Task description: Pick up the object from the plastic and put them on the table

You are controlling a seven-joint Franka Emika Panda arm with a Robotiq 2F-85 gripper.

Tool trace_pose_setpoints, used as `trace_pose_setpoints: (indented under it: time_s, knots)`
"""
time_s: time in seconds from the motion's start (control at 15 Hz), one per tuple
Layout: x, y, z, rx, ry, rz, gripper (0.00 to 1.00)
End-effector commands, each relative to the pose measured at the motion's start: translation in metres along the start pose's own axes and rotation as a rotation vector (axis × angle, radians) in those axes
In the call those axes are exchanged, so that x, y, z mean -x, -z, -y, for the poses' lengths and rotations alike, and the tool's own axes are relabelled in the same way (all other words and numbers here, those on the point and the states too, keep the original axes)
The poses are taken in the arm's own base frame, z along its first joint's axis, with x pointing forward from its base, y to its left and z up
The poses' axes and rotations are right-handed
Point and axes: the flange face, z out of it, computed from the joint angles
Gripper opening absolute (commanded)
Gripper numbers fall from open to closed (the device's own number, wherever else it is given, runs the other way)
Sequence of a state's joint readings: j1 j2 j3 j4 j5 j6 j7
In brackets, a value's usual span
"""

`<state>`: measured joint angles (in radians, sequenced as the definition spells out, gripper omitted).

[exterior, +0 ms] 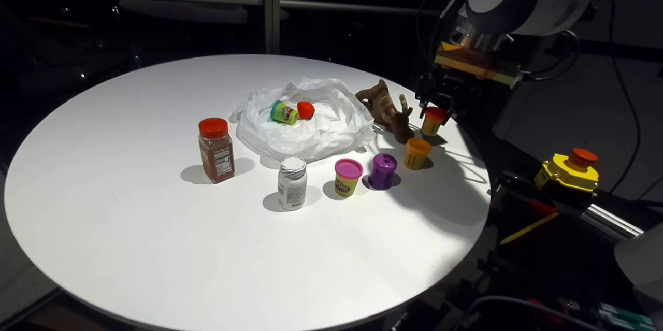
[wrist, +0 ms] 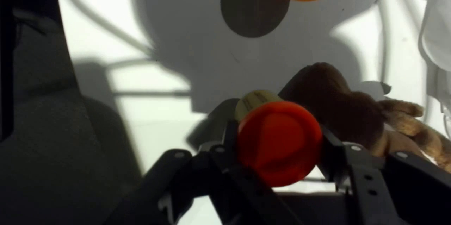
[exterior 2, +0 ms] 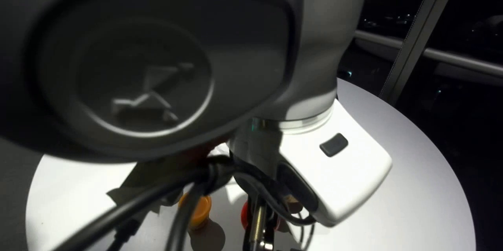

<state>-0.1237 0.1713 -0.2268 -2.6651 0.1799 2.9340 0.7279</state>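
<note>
– Start with the gripper (wrist: 280,147). Holding anything?

– Yes, going by the wrist view: clasping a red-lidded yellow tub (exterior: 431,126). Drawn in only as far as its width allows, with both black fingers (wrist: 230,137) flush against it near the top.

– Down at which edge?

– In an exterior view, just inside the right edge of the round white table (exterior: 155,248), upright or nearly so. Cannot tell whether touching down or held slightly clear.

– Now for the plastic.

– Look toward the far edge, at a crumpled white plastic bag (exterior: 311,145). Inside, find a teal-lidded Play-Doh tub (exterior: 286,113) tipped over, right beside a small red object (exterior: 305,110), too tiny here to name more closely.

– Carry on to the right edge.

– Between bag and red-lidded yellow tub, see a brown toy animal (exterior: 386,108). From there, working toward the near edge and leftward, count off an orange-lidded tub (exterior: 416,155), a purple container (exterior: 383,171), a pink-lidded Play-Doh tub (exterior: 347,180) and a white pill bottle (exterior: 292,186), all upright and apart.

– And toward the left edge?

– Add a red-lidded spice jar (exterior: 216,154), upright, closer to that edge than to the right one.

– Any use in checking from elsewhere?

– Some. In an exterior view, get mostly Panda arm (exterior 2: 330,86), with only a little of the red-lidded and orange-lidded tubs in sight below.
</note>
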Motion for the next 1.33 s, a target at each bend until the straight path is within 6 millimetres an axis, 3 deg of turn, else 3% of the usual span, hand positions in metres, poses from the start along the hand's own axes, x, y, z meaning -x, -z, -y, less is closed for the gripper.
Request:
trace_pose_setpoints:
  time_s: [0.0, 0.13, 0.2, 0.27, 0.47, 0.67, 0.87, 1.07, 1.27]
  knots:
    - [-0.017, -0.008, 0.007, 0.034, -0.032, -0.022, 0.28]
    - [-0.020, -0.015, 0.007, 0.047, -0.040, -0.030, 0.28]
    - [-0.021, -0.016, 0.009, 0.051, -0.044, -0.033, 0.78]
    - [-0.023, -0.016, 0.009, 0.054, -0.046, -0.033, 0.80]
    - [-0.017, -0.009, 0.014, 0.031, -0.034, -0.033, 0.99]
    - [-0.005, 0.025, 0.019, -0.018, -0.017, -0.053, 1.00]
    - [0.007, 0.063, 0.048, -0.053, 0.089, -0.118, 1.00]
    - [0.025, 0.113, 0.098, -0.067, 0.217, -0.183, 1.00]
    - [0.054, 0.150, 0.165, -0.092, 0.319, -0.149, 1.00]
